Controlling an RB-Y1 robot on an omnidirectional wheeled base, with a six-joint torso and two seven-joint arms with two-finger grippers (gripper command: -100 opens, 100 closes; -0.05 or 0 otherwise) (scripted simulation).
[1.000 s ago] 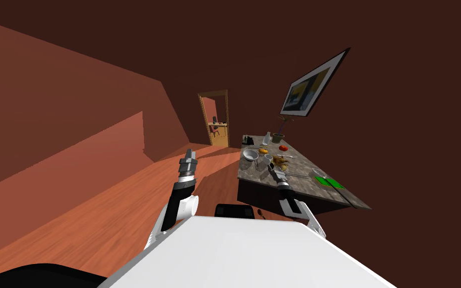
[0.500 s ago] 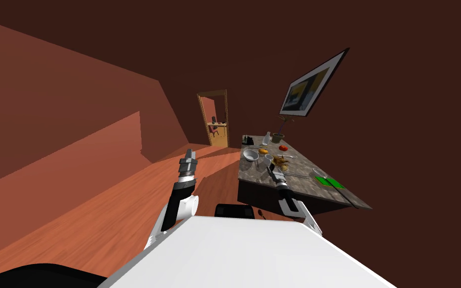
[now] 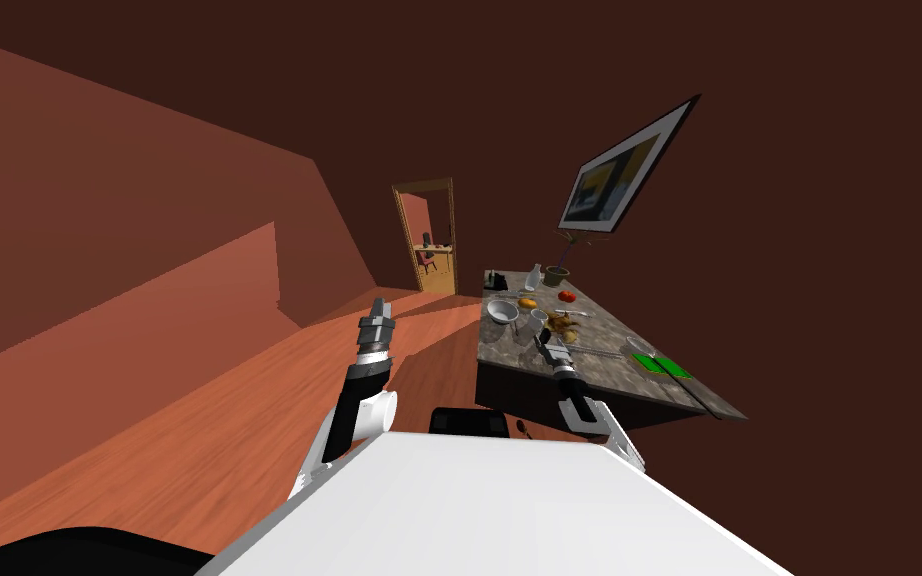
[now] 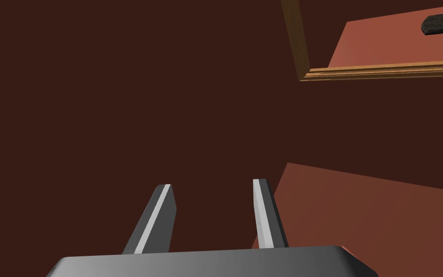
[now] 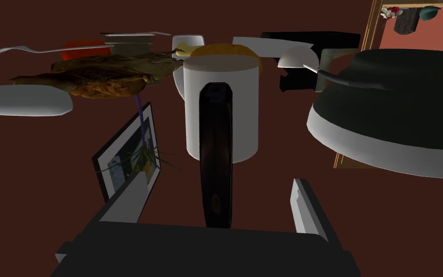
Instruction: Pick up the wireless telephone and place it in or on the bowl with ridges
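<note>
Straddling the slim dark telephone (image 5: 215, 154) with the right gripper (image 5: 215, 187), fingers spread and touching neither flank. Sits on the table (image 3: 609, 375) just in front of a white mug (image 5: 220, 110), near the grey bowl (image 5: 360, 144). Looks rigid, light and probably slick-shelled, so best pinched squarely across the narrow sides near mid-length, to avoid twisting or squirting out. Holding the left gripper (image 4: 213, 185) idle away from the table, fingers parted and empty.

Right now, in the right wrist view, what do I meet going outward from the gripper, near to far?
right gripper, fingers open → dark telephone standing between them → white mug → orange round thing behind the mug
</note>
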